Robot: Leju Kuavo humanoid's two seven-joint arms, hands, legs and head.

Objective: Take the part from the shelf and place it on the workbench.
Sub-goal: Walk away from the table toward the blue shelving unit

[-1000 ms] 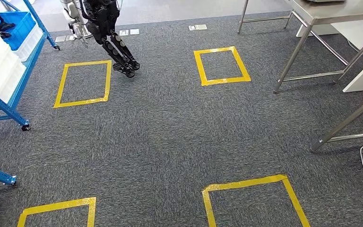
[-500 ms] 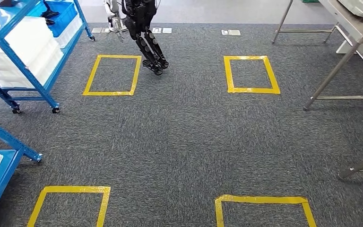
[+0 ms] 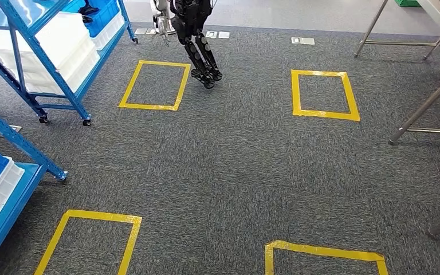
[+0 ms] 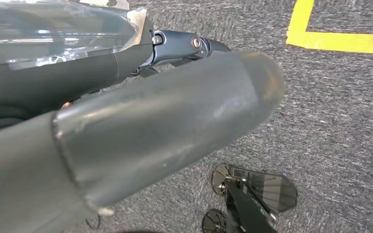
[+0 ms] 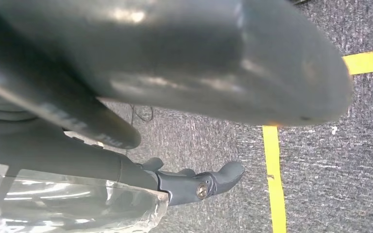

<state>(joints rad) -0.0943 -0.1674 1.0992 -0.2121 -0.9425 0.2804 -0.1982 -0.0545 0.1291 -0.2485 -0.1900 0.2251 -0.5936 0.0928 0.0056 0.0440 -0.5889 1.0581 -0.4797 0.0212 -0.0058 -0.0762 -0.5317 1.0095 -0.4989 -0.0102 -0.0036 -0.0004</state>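
Here, a blue metal shelf rack (image 3: 57, 69) on castors, holding white and blue plastic bins (image 3: 69, 43), stands just left of a yellow tape square (image 3: 154, 86) on grey carpet. The part itself cannot be made out. The left hand (image 4: 141, 131) and right hand (image 5: 175, 73) hang over the carpet, their grip unclear.

Hanging over grey carpet (image 5: 340, 160), the right hand (image 5: 175, 73): thick grey thumb (image 5: 252, 63) stretching across, darker fingers (image 5: 199, 187) lying apart from it, holding nothing. Crossing the carpet beside them, yellow tape (image 5: 274, 179).
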